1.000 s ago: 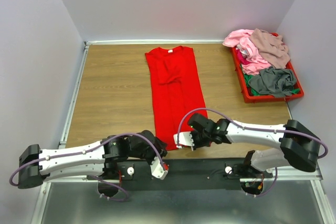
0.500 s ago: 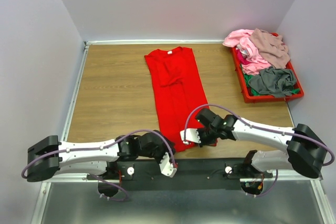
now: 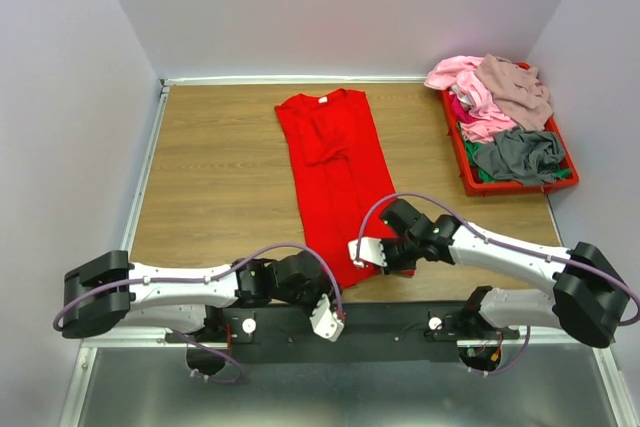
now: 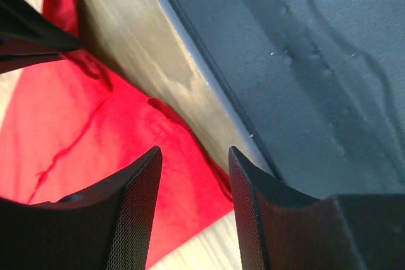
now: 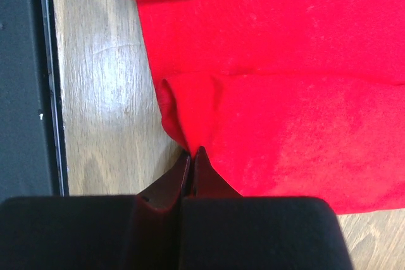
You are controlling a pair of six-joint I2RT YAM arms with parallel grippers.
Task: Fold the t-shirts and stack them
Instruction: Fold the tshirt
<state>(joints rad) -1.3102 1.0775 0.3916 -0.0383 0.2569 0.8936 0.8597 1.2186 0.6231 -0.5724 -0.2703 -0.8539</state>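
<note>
The bright red t-shirt [image 3: 335,177] lies folded into a long strip on the wooden table, with its collar and white label at the far end. My right gripper [image 3: 362,252] is shut, pinching a fold at the near hem's right side; this shows in the right wrist view [image 5: 192,153], where the red t-shirt [image 5: 285,93] fills most of the frame. My left gripper [image 3: 330,319] is open and empty over the table's front edge. In the left wrist view [image 4: 193,156] the hem's near corner [image 4: 190,175] lies between its fingers. Pink [image 3: 460,82], mauve-beige [image 3: 515,87] and grey [image 3: 520,155] t-shirts lie piled at the back right.
A rigid red tray [image 3: 468,175] holds the shirt pile at the table's right edge. A black mounting strip [image 3: 400,319] runs along the front edge. White walls close in the table on three sides. Bare wood [image 3: 215,167] lies left of the red shirt.
My left gripper has moved right along the front edge to the shirt's near hem. My right gripper has shifted slightly right, still holding the hem.
</note>
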